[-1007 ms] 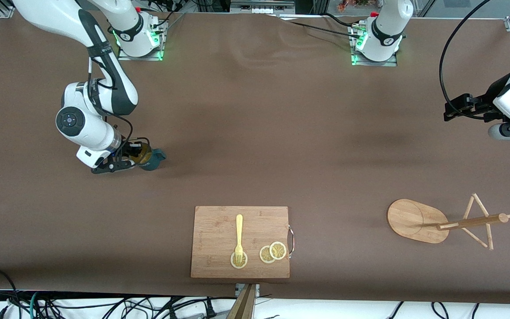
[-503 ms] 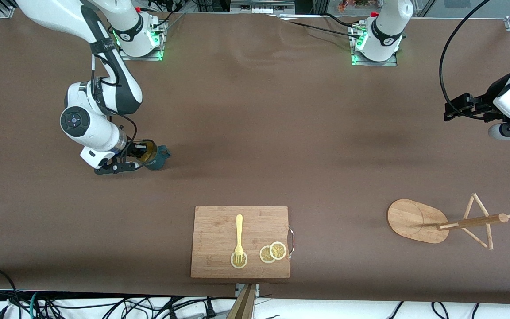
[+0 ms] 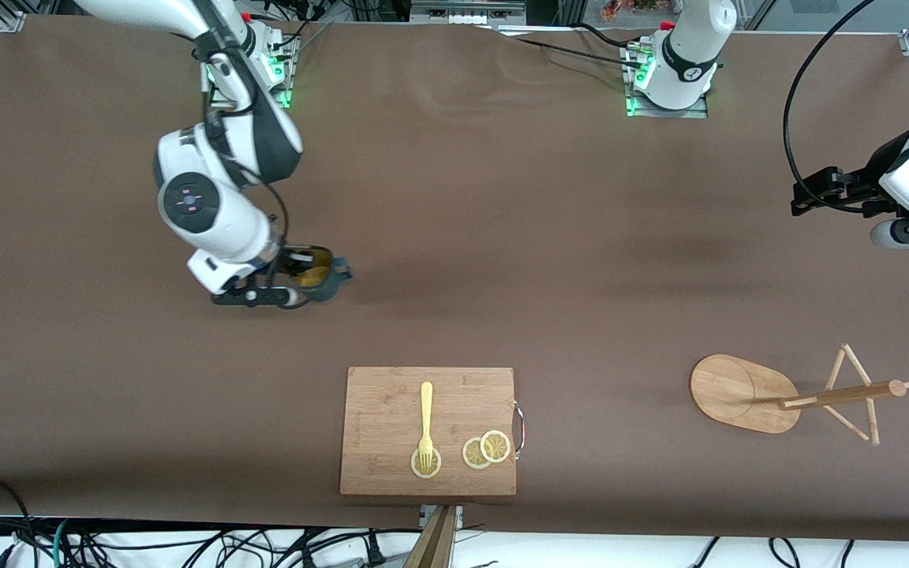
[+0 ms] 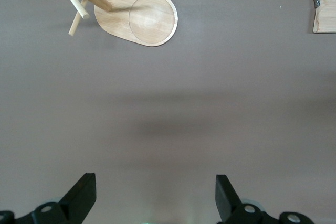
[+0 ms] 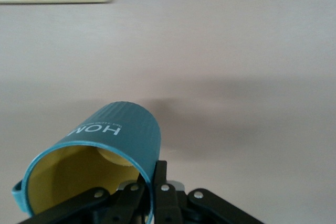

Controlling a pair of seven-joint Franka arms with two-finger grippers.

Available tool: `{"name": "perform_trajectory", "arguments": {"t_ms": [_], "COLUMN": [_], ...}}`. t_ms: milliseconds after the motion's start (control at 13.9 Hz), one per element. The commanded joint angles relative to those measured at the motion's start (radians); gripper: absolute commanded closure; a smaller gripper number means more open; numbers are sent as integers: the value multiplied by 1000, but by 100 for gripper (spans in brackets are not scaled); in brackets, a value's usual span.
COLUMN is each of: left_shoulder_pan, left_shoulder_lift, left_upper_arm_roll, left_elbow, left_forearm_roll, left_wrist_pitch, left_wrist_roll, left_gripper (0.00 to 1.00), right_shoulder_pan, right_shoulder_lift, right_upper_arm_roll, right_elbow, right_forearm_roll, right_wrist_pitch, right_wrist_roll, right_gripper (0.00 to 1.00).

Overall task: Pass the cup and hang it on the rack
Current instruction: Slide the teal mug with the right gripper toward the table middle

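While the right pincer [image 3: 290, 278] pinches the cup [image 3: 320, 278] aloft, the left pincer [image 4: 152, 203] waits spread.

The teal cup [image 3: 320, 278] with yellow inside is tilted in the air, clamped at its rim. The wooden rack [image 3: 806, 394] stands upright on the desk [image 3: 502, 237], near the left arm's end.

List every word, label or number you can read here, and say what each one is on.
"HOM": white letters on the outer wall of the cup, seen in the right wrist view; the word may run on out of sight. The right gripper holds the cup by its rim.
Small markings on the arms' base joints by the green lights in the front view: too small to read.
The cutting board and the rack show no text.
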Motion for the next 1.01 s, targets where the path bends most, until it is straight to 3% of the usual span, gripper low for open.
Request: {"name": "perform_trajectory", "arguments": {"t_ms": [0, 144, 503, 935], "left_shoulder_pan": [4, 10, 13, 22], "left_shoulder_lift": [9, 9, 15, 29], "left_upper_arm_roll": [-1, 0, 0, -1], "left_elbow": [24, 23, 24, 24], "left_forearm_roll": [2, -4, -9, -10], "left_wrist_pitch": [-3, -3, -3, -3], "left_wrist_roll": [5, 8, 3, 5], "left_gripper": [0, 0, 0, 0], "right_shoulder_pan": [90, 165, 389, 539], "right_shoulder_lift": [142, 208, 427, 509], "right_upper_arm_roll": [-5, -5, -11, -16], "right_elbow": [220, 308, 588, 627], "right_forearm_roll": [59, 110, 104, 68], "right_wrist_pitch": [-78, -80, -63, 37], "right_wrist_roll": [147, 260, 528, 628], "right_gripper": [100, 100, 100, 100]}}
